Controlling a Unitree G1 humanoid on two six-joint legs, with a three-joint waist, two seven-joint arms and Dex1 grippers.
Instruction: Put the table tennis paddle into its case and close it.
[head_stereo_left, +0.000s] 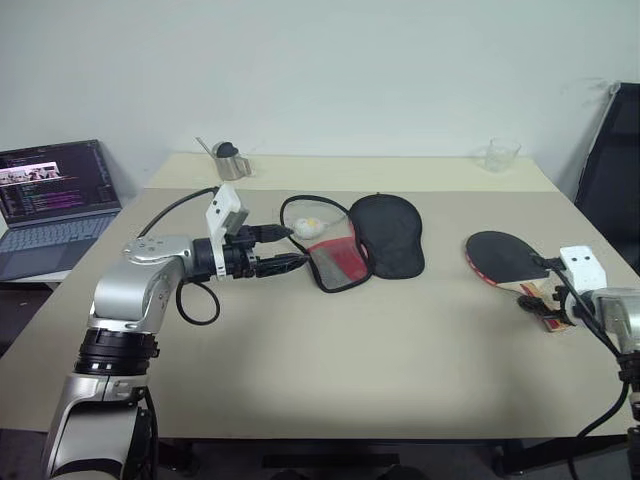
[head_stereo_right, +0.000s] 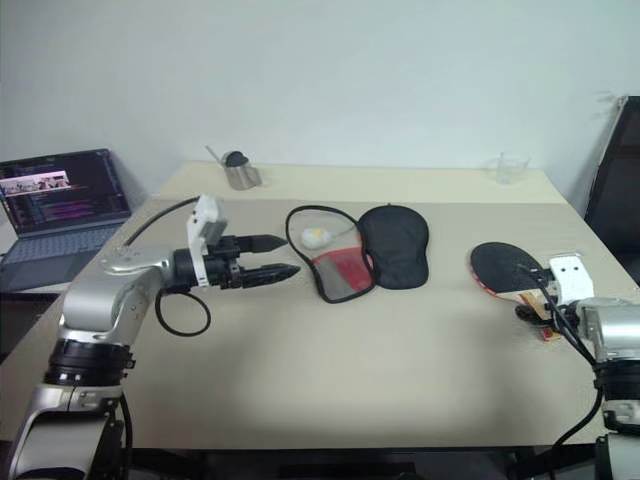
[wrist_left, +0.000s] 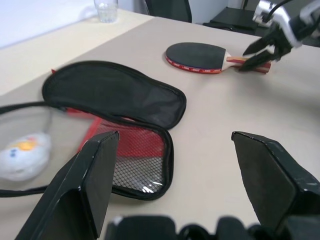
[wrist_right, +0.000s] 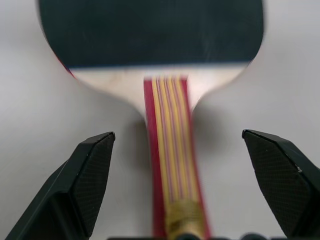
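Case (head_stereo_left: 355, 245) lies open mid-table, unzipped: black half flopped to the right, red and mesh half on the left, white ball (head_stereo_left: 308, 227) sitting just beside the mesh half inside the zip loop. No logo or writing readable on the case; the ball has a small yellow-orange mark, illegible. Paddle (head_stereo_left: 505, 258) lies flat on the table's right side, well apart from the case, black face up, handle pointing toward the table's near right edge.

Left gripper (head_stereo_right: 270, 256) is in the air just left of the case, pointing at it, fingers spread, holding nothing. Right gripper (wrist_right: 185, 190) is low over the paddle handle, fingers spread wide either side of it, not touching it.

Far edge: metal cup (head_stereo_left: 231, 160) on the left, clear glass (head_stereo_left: 501, 154) on the right. Laptop (head_stereo_left: 55, 205) off the table's left, screen text too small to read.
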